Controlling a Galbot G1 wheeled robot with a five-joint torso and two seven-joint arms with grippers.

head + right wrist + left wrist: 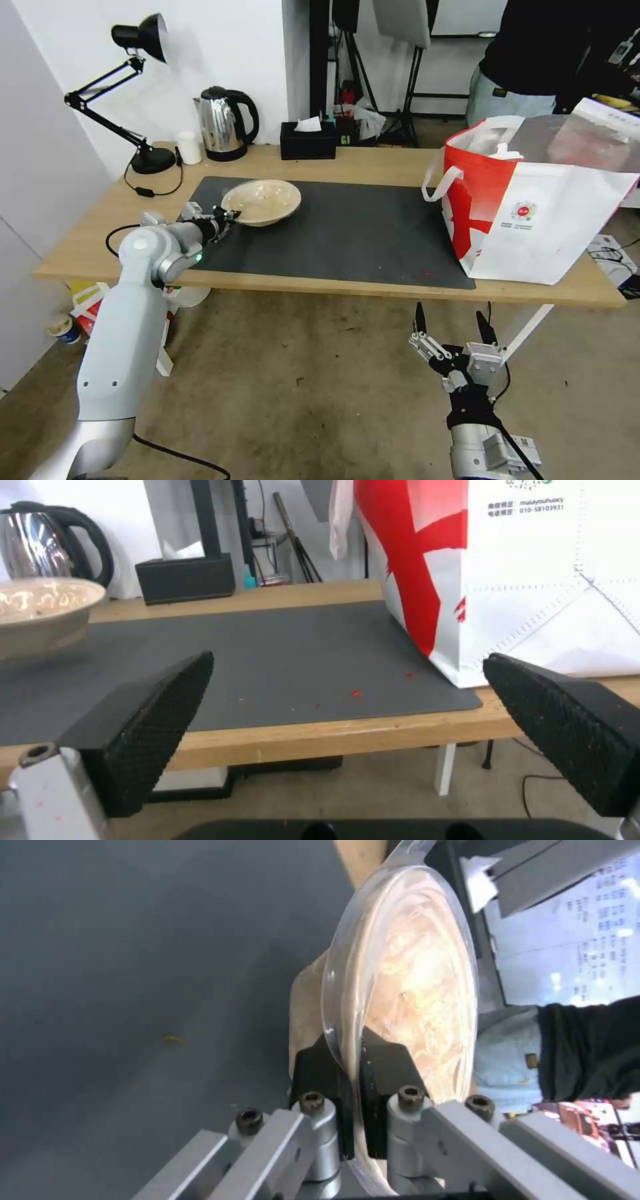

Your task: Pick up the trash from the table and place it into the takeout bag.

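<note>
Now left pincer (pixel 230 215) pinching beige bowl (pixel 261 201) rim; right pincer (pixel 453 321) spread, idle.

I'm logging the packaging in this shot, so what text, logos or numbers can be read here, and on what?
"010-58103931": phone number on the white face of the takeout bag, under its logo.
Line above that number: small characters and Latin letters, the letters roughly "masayouhuacy", the characters too blurred to read.
Round red logo on the takeout bag: too small to read.
Whiteboard behind the beige bowl in the left wrist view: rows of handwriting, unreadable.
</note>
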